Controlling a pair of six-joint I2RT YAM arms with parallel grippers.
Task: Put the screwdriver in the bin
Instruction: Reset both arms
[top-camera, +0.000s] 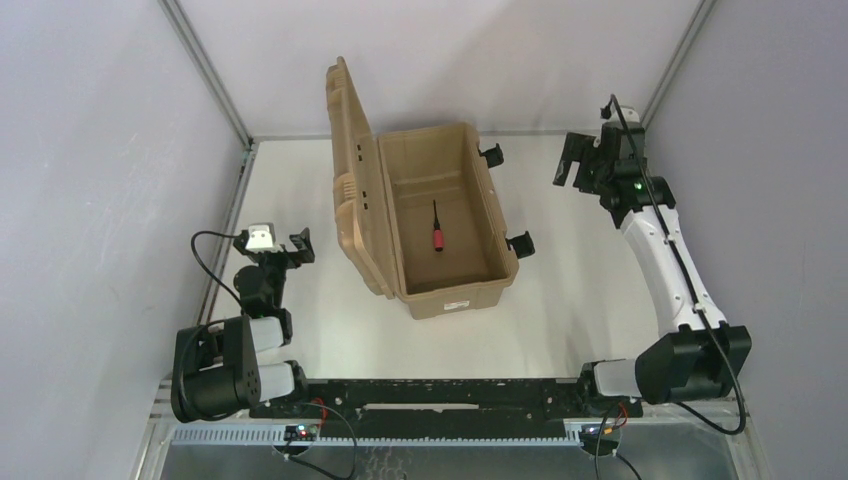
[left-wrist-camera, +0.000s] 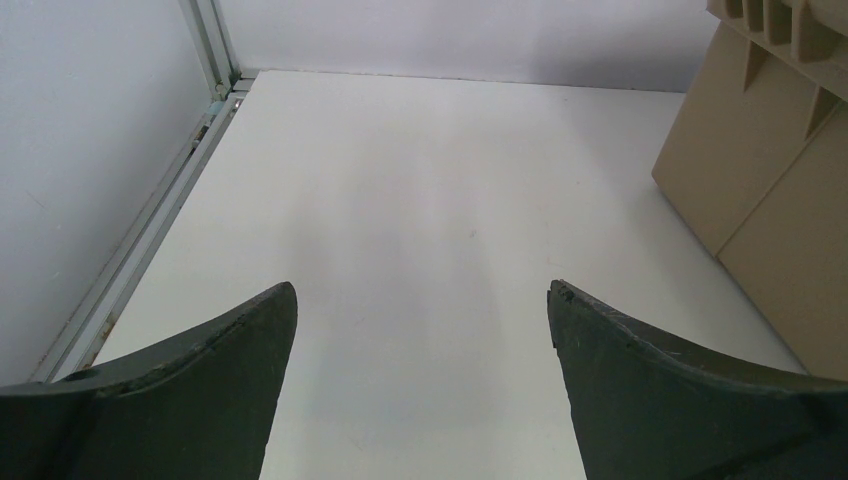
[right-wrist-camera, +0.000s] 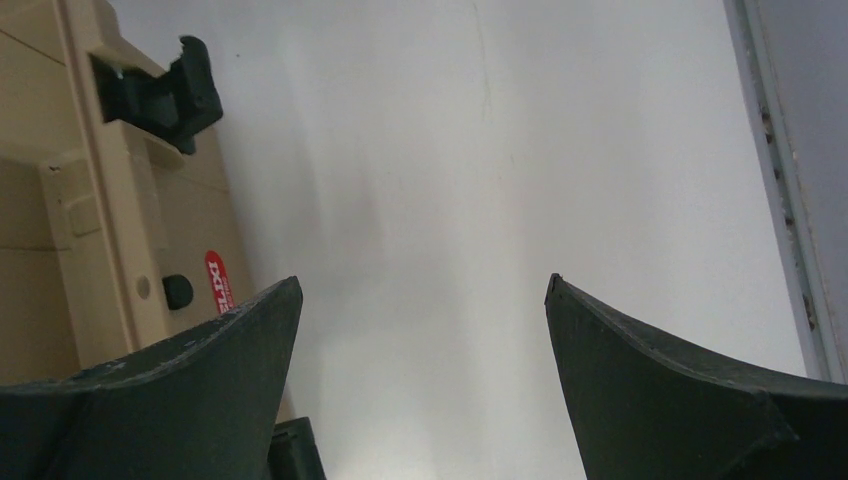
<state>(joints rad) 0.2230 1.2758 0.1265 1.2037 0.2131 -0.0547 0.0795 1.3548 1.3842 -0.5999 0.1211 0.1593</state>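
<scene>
**Screwdriver lying inside the open bin, both grippers empty**

The screwdriver (top-camera: 437, 232) is seen on the floor of the bin (top-camera: 455, 297), roughly mid-floor and apart from all four walls. Its red handle is turned toward the near end and its thin black shaft toward the far end. It is judged light and rigid, and the smooth, narrow shaft could slip or roll. Should it need to be lifted at all, the thicker red handle is the better place to be gripped, across its width. From how things lie, the task is judged done.

The ribbed lid (top-camera: 350, 190) stands open along the bin's left side, so an approach from the left arm is blocked by it. The right side is open, though two black latches (top-camera: 520, 244) hang out from that wall. The walls look deep, so any reach is best made from above.

The left gripper (left-wrist-camera: 422, 288) is held with jaws spread wide and nothing between them, over the bare surface (top-camera: 580, 270) to the left of the lid. The right gripper (right-wrist-camera: 423, 285) is likewise spread and empty, off to the right of the bin, with the far latch at the edge of its wrist view.
</scene>
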